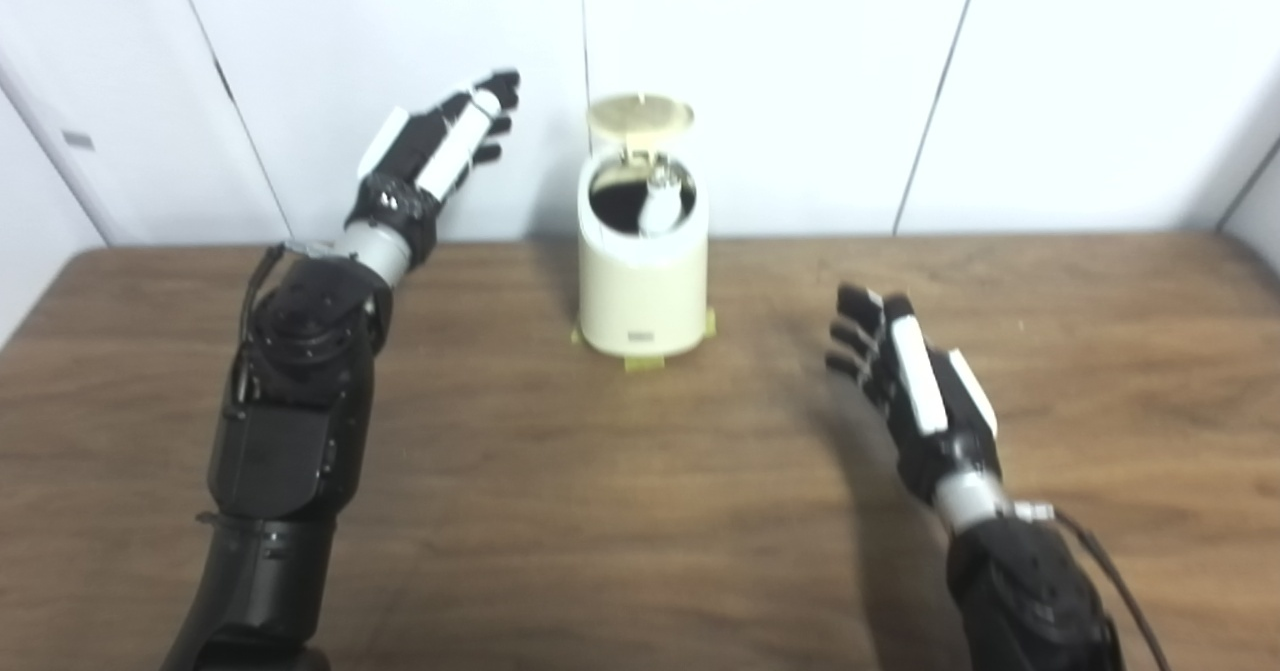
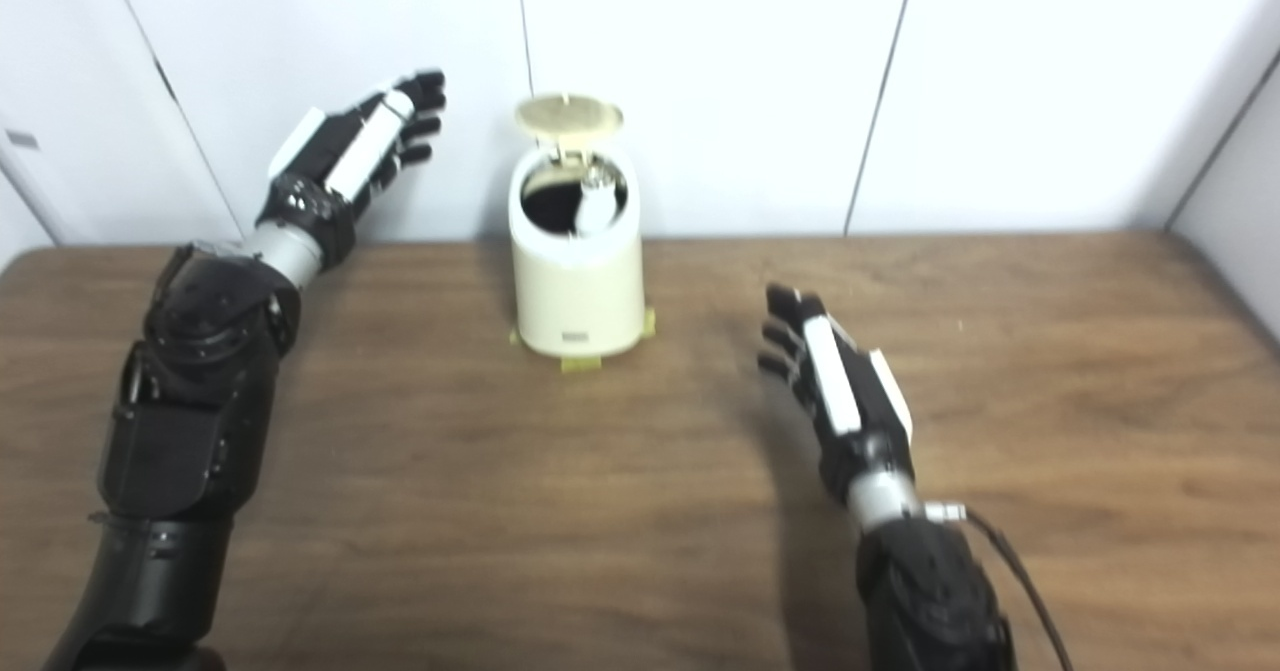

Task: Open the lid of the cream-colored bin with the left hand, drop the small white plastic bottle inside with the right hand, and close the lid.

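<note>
The cream-colored bin [image 1: 642, 286] stands near the table's far edge with its round lid [image 1: 640, 117] tipped up and back. Inside its dark opening lies the small white plastic bottle [image 1: 657, 203], leaning against the rim. My left hand [image 1: 445, 146] hovers open, raised to the left of the bin and apart from it, fingers stretched toward the wall. Lower and to the right of the bin, my right hand [image 1: 910, 376] is open and empty above the table, fingers extended.
The brown wooden table [image 1: 620, 511] runs up to a white panelled wall [image 1: 1000, 71] right behind the bin. Small yellow tabs [image 1: 645, 361] mark the bin's base.
</note>
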Robot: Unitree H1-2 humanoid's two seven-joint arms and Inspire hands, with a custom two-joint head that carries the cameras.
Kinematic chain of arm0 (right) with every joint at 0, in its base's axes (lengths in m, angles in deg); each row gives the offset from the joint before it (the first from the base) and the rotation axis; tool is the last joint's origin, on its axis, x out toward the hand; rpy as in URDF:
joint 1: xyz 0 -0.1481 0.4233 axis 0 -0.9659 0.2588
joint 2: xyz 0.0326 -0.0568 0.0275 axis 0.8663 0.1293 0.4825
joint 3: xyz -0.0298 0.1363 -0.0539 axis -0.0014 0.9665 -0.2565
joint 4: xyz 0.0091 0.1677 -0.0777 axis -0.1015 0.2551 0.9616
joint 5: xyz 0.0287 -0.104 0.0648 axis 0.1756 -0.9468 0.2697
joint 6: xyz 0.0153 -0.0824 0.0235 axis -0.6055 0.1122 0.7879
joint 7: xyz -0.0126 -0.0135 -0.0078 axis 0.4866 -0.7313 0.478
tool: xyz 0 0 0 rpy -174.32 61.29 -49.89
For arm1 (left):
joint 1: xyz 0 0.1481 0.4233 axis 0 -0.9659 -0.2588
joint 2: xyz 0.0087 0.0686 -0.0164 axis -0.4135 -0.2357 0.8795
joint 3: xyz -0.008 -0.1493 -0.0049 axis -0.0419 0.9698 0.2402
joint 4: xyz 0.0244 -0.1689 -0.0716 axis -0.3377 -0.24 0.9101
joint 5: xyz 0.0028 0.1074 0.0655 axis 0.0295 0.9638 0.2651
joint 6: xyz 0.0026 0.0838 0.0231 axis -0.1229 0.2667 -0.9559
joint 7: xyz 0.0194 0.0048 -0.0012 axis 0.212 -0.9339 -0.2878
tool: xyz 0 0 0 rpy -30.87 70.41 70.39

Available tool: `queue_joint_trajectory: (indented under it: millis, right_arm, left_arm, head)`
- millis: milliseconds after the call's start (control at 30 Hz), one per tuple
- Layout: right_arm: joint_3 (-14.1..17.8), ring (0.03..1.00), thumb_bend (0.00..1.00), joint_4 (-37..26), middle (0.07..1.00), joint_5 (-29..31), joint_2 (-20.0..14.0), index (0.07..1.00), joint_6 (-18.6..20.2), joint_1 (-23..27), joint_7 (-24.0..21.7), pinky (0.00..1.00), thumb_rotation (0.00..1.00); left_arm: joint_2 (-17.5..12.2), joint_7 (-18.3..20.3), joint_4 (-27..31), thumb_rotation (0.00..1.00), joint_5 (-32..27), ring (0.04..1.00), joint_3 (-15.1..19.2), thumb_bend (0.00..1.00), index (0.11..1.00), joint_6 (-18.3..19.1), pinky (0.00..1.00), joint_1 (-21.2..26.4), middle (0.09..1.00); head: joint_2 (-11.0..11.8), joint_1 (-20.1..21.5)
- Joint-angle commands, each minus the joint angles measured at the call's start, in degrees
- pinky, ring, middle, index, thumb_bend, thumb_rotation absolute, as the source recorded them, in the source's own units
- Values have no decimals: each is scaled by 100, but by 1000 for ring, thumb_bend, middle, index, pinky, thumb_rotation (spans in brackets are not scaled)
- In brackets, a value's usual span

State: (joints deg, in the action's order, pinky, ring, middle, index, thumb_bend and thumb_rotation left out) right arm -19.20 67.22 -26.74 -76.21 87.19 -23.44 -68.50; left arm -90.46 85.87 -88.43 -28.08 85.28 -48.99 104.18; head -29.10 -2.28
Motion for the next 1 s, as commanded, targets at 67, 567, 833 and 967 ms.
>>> queue_joint_trajectory:
  millis: [67,567,833,967]
  right_arm:
    - [-50,886,585,-82,894,71,25,848,-323,59,-33,819,882]
    - [-72,866,548,191,889,225,14,855,-735,-95,-85,788,884]
    - [-102,857,567,324,873,272,108,841,-765,-120,-35,778,848]
    - [-94,854,569,354,868,250,136,841,-745,-133,-10,779,846]
  left_arm:
    - [-156,117,-163,810,183,920,-218,422,917,-14,900,658,914]
    - [-16,212,-1085,922,464,903,-620,374,908,-361,877,1413,891]
    - [-126,280,-1336,990,992,909,-1057,379,871,-778,891,1603,886]
    - [-156,283,-1363,971,1298,929,-1278,400,849,-938,926,1685,886]
  head:
    - [74,-15]
    - [510,-35]
    - [540,28]
    - [526,37]
